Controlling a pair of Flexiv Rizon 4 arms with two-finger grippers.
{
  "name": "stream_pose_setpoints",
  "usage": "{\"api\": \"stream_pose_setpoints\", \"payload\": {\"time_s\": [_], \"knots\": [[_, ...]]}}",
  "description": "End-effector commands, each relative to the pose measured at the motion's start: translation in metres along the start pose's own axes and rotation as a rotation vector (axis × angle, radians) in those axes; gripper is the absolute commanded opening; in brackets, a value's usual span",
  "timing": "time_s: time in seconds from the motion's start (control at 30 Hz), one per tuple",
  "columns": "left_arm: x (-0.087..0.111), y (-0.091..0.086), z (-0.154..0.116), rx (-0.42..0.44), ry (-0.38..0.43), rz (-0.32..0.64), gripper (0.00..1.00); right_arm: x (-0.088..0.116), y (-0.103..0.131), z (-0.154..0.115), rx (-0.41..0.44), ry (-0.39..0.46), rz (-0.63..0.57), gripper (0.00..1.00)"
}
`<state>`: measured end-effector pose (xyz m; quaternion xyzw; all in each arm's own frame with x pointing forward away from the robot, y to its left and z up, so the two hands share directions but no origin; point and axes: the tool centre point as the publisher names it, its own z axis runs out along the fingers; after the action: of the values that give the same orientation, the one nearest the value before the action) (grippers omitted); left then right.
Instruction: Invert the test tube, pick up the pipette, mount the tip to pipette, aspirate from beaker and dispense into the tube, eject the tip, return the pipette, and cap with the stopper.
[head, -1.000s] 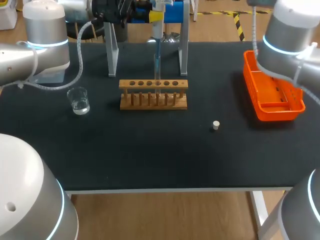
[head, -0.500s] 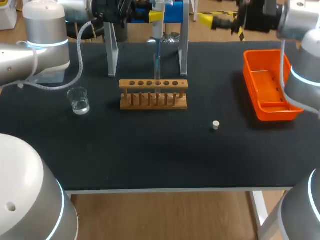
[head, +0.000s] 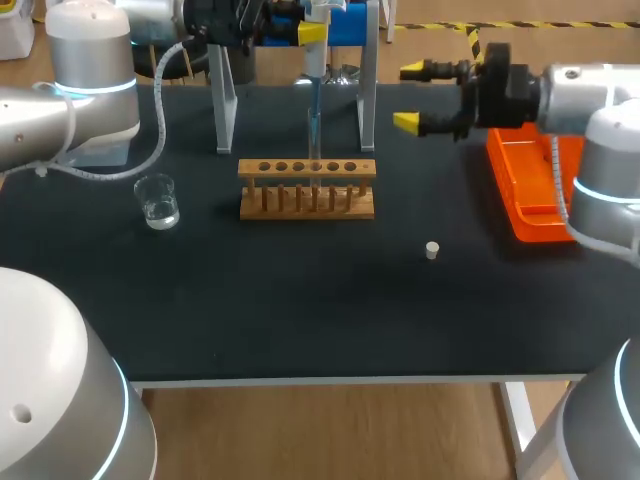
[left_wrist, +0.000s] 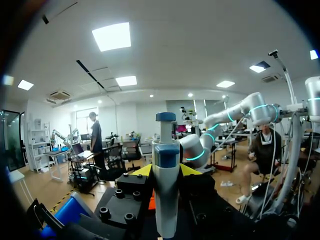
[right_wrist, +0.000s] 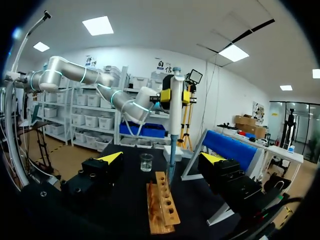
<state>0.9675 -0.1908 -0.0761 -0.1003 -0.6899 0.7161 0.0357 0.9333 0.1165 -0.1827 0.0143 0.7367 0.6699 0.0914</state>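
While my left claw (left_wrist: 166, 171) grips the pipette (left_wrist: 165, 200) upright, tip down in the tube (head: 314, 138) at the rack (head: 246, 168), my right claw (head: 408, 96) hangs spread and empty to its right, facing it side-on | stopper (head: 432, 250): on table (head: 300, 320), nearer right arm, likely not its next pick.

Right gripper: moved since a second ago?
Yes. The right gripper swung in toward the rack and is now past the tray's rack-side rim, fingers open.

the rack (head: 307, 188) stands mid-table, with the beaker (head: 157, 201) to its left and the stopper (head: 432, 250) to its right, nearer the front edge. the bin (head: 520, 225) lies at the far right. the pipette (head: 313, 45) hangs above the tube (head: 314, 135) standing in the rack.
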Motion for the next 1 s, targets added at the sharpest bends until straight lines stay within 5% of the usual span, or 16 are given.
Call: {"api": "stream_pose_setpoints", "payload": {"time_s": [0.03,0.53,1.0], "knots": [[-0.002,0.000,-0.001,-0.001,0.007,0.000,0.00,-0.016,-0.024,0.033,0.032,0.051,-0.010,1.00],[-0.002,0.000,-0.001,-0.001,0.007,0.000,0.00,-0.027,-0.065,0.093,0.141,0.092,0.041,1.00],[-0.002,0.000,-0.001,-0.001,0.007,0.000,0.00,-0.025,-0.085,0.123,0.194,0.122,0.043,1.00]]}}
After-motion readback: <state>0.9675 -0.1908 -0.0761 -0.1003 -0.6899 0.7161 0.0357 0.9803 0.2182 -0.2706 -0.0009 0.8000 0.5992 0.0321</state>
